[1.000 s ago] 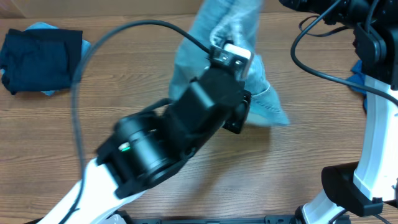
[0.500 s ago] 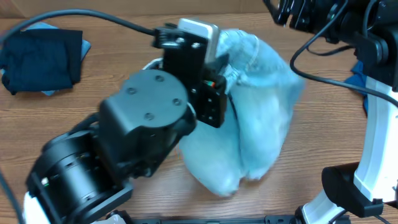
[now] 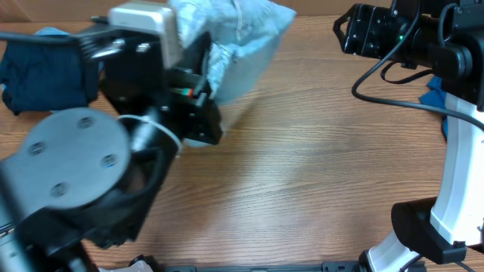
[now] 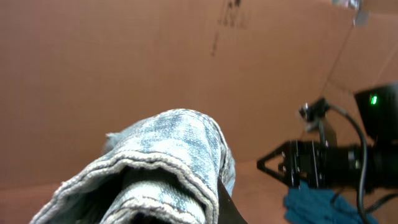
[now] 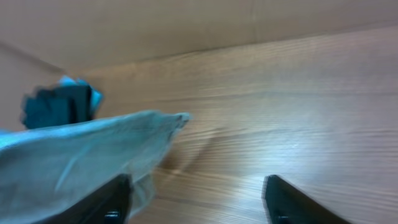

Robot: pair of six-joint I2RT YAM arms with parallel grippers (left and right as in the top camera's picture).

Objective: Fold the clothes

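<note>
Dark navy garment [image 3: 45,72] lies folded at the far left of the table [image 3: 318,174], on top of a lighter blue cloth. Just right of it, the left arm fills the left half of the overhead view, blurred. Left gripper [image 3: 208,64] is clamped on a bunched fold of the denim shorts [image 3: 242,34]. Only one dark finger [image 4: 227,208] shows in the left wrist view; the other is hidden under the cloth. The shorts are pale washed blue with a stitched hem showing. They hang raised off the table at far centre-left, in front of the cardboard wall [image 4: 124,62].

The centre of the table is bare wood. Right gripper [image 5: 202,199] is at far right, fingers spread wide with nothing between them, well apart from the shorts and pointing toward them. Royal-blue garment [image 3: 435,94] lies at the right edge, partly hidden behind the right arm.
</note>
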